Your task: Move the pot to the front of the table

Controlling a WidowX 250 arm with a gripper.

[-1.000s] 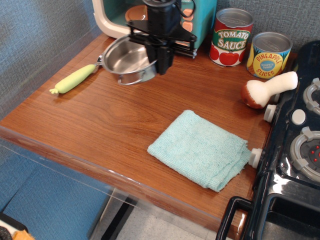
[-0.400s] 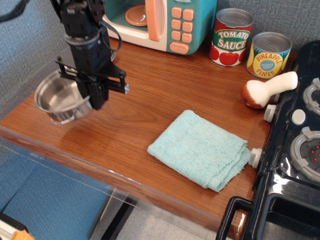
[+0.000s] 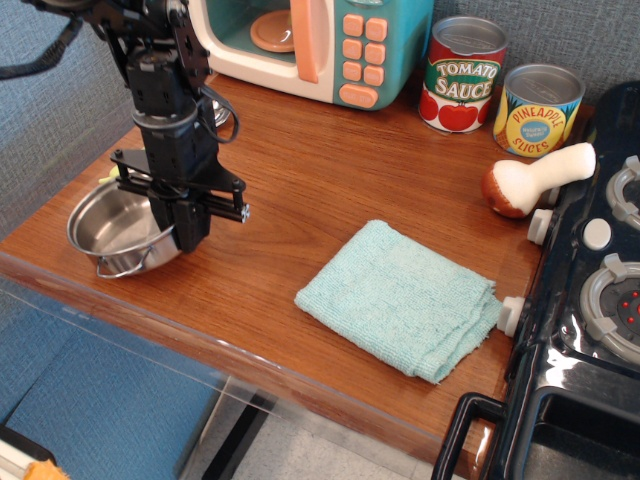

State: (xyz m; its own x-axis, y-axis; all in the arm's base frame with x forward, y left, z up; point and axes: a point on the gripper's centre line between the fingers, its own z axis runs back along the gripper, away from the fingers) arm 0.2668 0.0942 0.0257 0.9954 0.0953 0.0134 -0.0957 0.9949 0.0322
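Observation.image view, one moment, items listed from the claw outward.

Claw [image 3: 185, 232]: black, pointing straight down from a black arm that enters from the upper left. Its fingers come down at the right rim of the pot; whether they are clamped on the rim or merely beside it cannot be told from this angle.

Pot [image 3: 112, 222]: shiny shallow steel, round, upright, sitting at the front left corner of the desk, close to the glossy front edge. A thin wire loop handle [image 3: 125, 268] sticks out on the side facing the camera. The inside shows bare metal.

Desk [image 3: 330, 190]: brown wood-grain top with a rounded front edge.

Cloth [image 3: 400, 298]: pale aqua, folded, lying flat near the front edge, well apart from the pot on its right.

Toy microwave [image 3: 320, 40]: teal and cream with peach buttons, at the back of the desk behind the arm.

Tomato sauce can [image 3: 463, 75]: upright at the back, right of the microwave.

Pineapple slices can [image 3: 538, 110]: upright, just beside the tomato sauce can on its right.

Toy mushroom [image 3: 535, 180]: brown cap, cream stem, lying on its side near the right edge.

Black toy stove [image 3: 590, 300]: along the right side, knobs facing the desk.
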